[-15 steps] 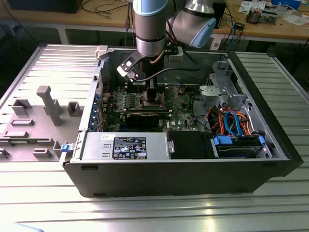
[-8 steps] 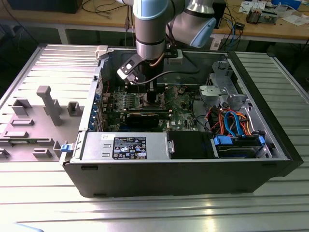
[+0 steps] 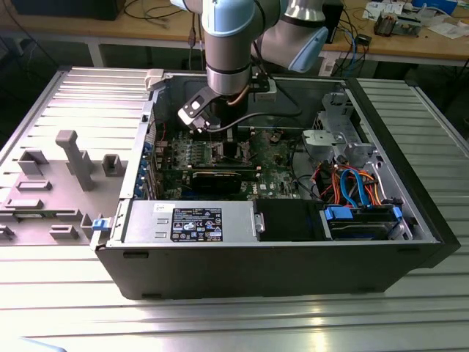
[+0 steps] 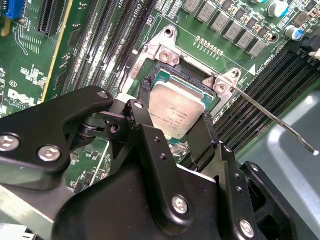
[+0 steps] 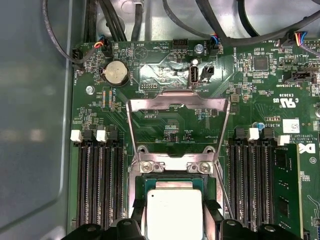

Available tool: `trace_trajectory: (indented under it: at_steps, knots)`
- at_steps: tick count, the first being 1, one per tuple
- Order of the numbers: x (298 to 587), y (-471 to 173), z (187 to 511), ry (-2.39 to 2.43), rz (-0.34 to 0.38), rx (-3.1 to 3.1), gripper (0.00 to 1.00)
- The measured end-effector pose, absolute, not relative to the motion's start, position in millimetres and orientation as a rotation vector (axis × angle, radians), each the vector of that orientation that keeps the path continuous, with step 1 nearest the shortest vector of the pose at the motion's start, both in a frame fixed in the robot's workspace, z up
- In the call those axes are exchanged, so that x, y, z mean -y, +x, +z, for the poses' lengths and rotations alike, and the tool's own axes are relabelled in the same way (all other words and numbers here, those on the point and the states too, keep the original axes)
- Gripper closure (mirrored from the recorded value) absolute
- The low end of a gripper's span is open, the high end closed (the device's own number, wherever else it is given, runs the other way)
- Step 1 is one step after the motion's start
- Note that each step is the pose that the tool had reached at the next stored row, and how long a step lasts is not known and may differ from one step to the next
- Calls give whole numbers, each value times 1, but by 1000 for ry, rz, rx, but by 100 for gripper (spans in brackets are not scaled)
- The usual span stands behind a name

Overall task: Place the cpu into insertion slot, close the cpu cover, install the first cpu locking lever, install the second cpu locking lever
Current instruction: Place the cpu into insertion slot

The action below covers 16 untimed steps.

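Reaching down on the arm (image 3: 229,44) into the open computer case (image 3: 242,271) on the slatted metal worktop (image 3: 220,323), above the green motherboard (image 3: 275,176). Pinching the cpu (image 4: 176,112) with the gripper (image 4: 174,116), black fingers (image 4: 202,137) pressed against two opposite edges of the dull silver top in both wrist views. Holding that chip right at the insertion slot (image 4: 159,70), inside the socket's dark frame, with the chip's green edge showing along the hinge side; cannot tell whether fully seated or just above the contacts. Beyond the slot, the cpu cover (image 5: 177,103) swung up and open: a silvery frame with bare board visible through its square opening, hinged at two screws (image 5: 145,166) just beside the socket. One thin locking lever (image 4: 272,117) raised free, angled away from the socket across the long black memory slots (image 4: 260,80). More such slots on the socket's other side. Outside the case, on the exterior view's left, a grey plastic fixture tray (image 3: 69,158).
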State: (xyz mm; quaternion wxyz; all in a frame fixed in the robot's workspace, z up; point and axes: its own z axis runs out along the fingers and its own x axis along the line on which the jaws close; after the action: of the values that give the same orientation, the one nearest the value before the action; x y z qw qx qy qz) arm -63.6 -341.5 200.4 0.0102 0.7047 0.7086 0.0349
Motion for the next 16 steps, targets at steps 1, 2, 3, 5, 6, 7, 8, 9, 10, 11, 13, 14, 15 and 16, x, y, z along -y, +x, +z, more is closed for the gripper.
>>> trace_trajectory:
  at_steps: [1, 2, 3, 5, 6, 7, 8, 9, 10, 11, 13, 14, 15, 16]
  knots:
    - [342, -64, 200, 2200, 109, -2211, 46]
    - [341, -64, 200, 2200, 109, -2211, 46]
    - [342, -64, 200, 2200, 109, -2211, 46]
    - [341, -64, 200, 2205, 109, -2206, 46]
    - [341, -64, 200, 2206, 110, -2205, 46]
    - [342, -64, 201, 2207, 109, -2204, 46]
    - [342, -64, 201, 2209, 109, -2201, 46]
    - [342, -64, 200, 2212, 109, -2199, 46]
    - [342, -64, 199, 2213, 109, -2198, 46]
    - [342, -64, 199, 2213, 109, -2198, 46]
    - [342, -64, 199, 2213, 109, -2197, 46]
    - [342, -64, 199, 2213, 109, -2197, 46]
    - [342, -64, 199, 2214, 109, -2197, 46]
    - [342, -64, 199, 2214, 109, -2197, 46]
